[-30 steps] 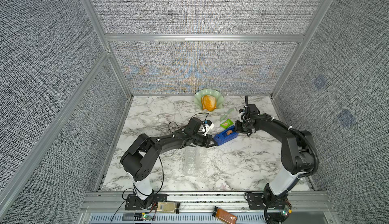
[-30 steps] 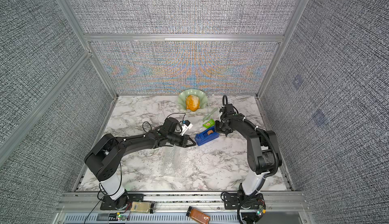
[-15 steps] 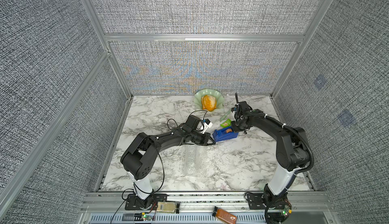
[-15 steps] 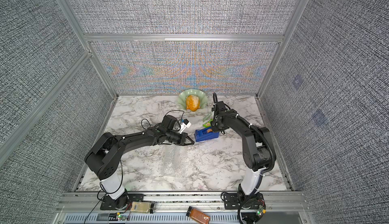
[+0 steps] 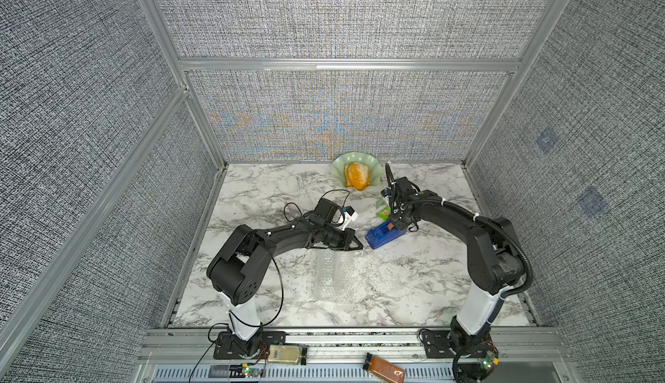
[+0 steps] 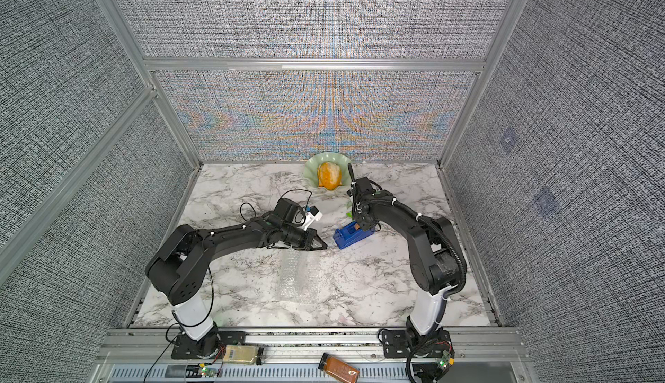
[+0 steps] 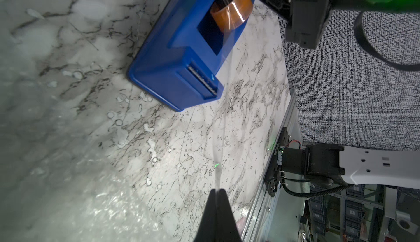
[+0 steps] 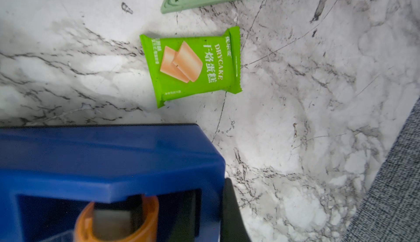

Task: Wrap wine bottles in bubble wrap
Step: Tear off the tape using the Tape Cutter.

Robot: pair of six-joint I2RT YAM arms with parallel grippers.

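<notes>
- Two black robot arms reach over a marbled table (image 5: 414,284), seen from above in both top views.
- The bubble wrap (image 5: 334,277) lies mid-table as a narrow whitish bundle. Its long axis runs from just under the left claw (image 5: 356,245) toward the robot's front rail.
- The wine bottle cannot be made out anywhere. It is probably rolled inside that bundle, but the crinkled plastic hides it.
- The left claw is pressed together at its tips, at the bundle's far end. In the left wrist view a faint clear strip of tape (image 7: 221,115) seems to run from the tips to the blue tape dispenser (image 7: 177,70). The claw therefore looks pinched on the tape's end.
- The right claw (image 5: 396,223) sits closed on the dispenser's roll end, apparently clamping a side wall to steady it. In the right wrist view one finger (image 8: 230,206) shows outside the blue wall; the other is inside it.
- The left arm is nearer to the bundle, and the dispenser stands just beside its claw, on the right arm's side. The next move likely turns on drawing the tape toward the robot, over the bundle.
- The bundle's seam and any loose edge are too blurred to tell.
- A green packet (image 8: 193,65) lies just behind the dispenser, apart from it.
</notes>
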